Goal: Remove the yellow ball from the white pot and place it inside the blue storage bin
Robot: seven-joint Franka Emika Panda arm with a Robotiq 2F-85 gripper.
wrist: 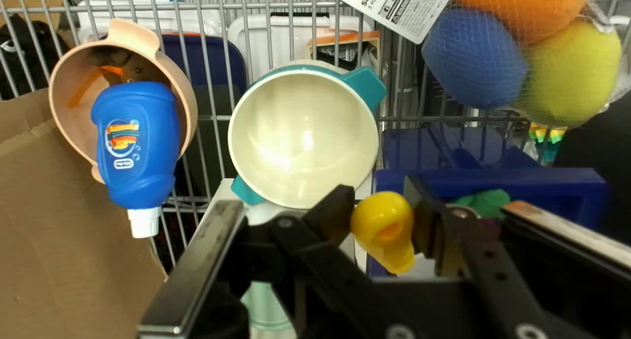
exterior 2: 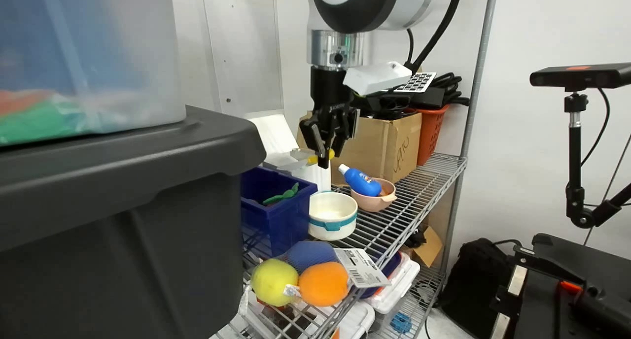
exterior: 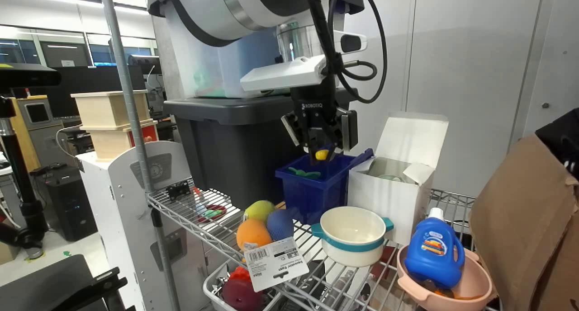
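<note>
Dark blue, box-shaped plastic bin [exterior: 312,198]: wrist view puts it at 3–4 o'clock from the round, cream-white, plastic-looking pot [wrist: 303,137]. Black metal gripper [exterior: 322,154]: jaws nearly together, pinching the small, glossy, roundish yellow ball [wrist: 383,225], apparently above rim height. In that view the ball overlaps the bin's 9 o'clock edge (releasing here risks a rim strike). Best: ease toward 3 o'clock, lower, let go.
</note>
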